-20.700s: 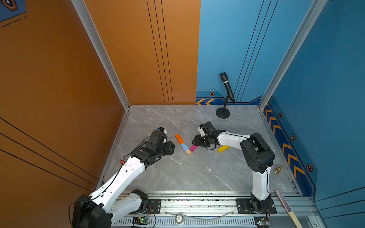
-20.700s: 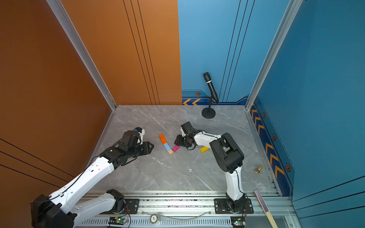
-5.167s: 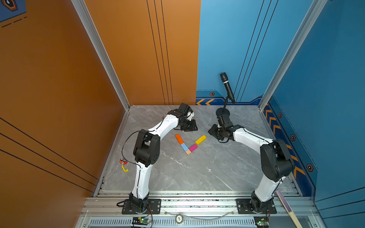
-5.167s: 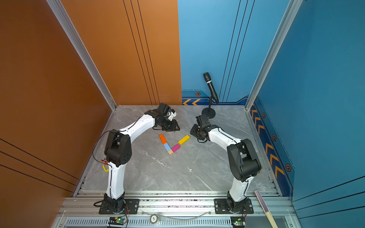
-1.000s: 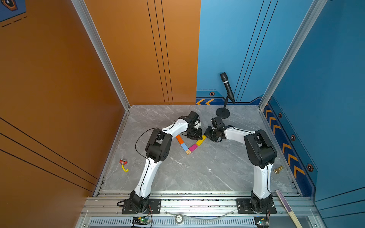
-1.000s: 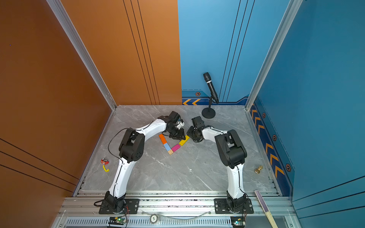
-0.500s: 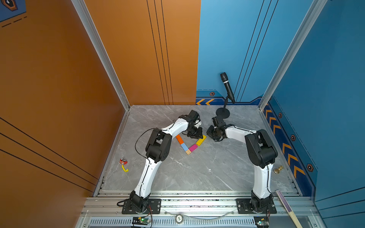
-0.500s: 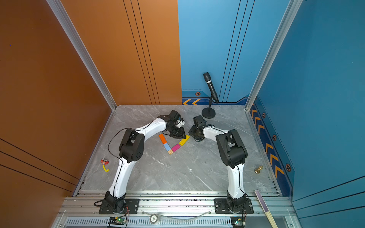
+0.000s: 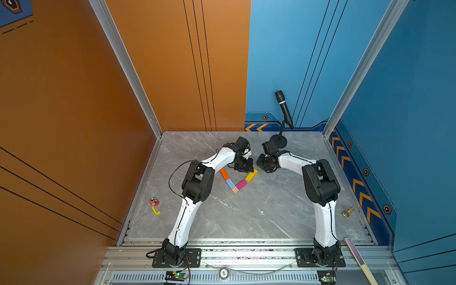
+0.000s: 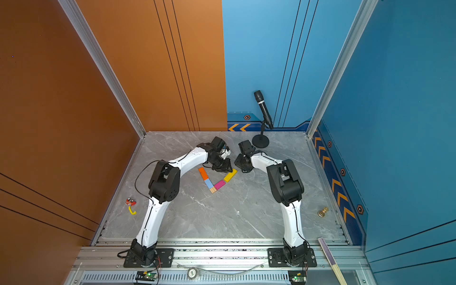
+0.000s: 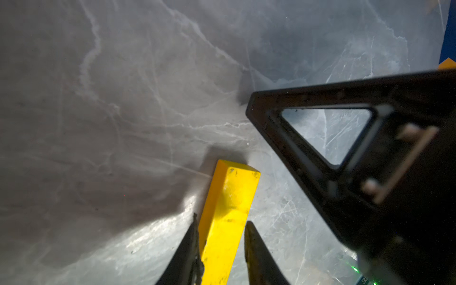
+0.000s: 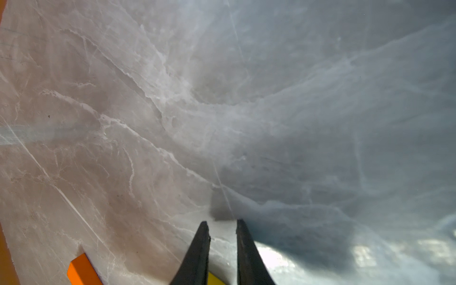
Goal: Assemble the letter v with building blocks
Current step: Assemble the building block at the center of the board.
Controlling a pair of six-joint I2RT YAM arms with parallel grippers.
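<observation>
Both grippers are at one block. The left gripper [image 11: 221, 218] is part open astride the yellow block [image 11: 229, 195]. The right gripper [image 12: 222, 221] sits just off its end, jaws slightly apart and empty. Five seconds ago both hung clear. On the table [image 9: 246, 217] yellow tops the V [image 10: 212, 189], right stroke. Then pink block [image 9: 241, 184], wood block [image 9: 235, 189] at the tip, blue block [image 9: 230, 183], orange block [image 9: 224, 173].

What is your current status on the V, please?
Left gripper part open around yellow block. Right gripper slightly open, empty, beside it. V laid flat. Nothing blocking.
</observation>
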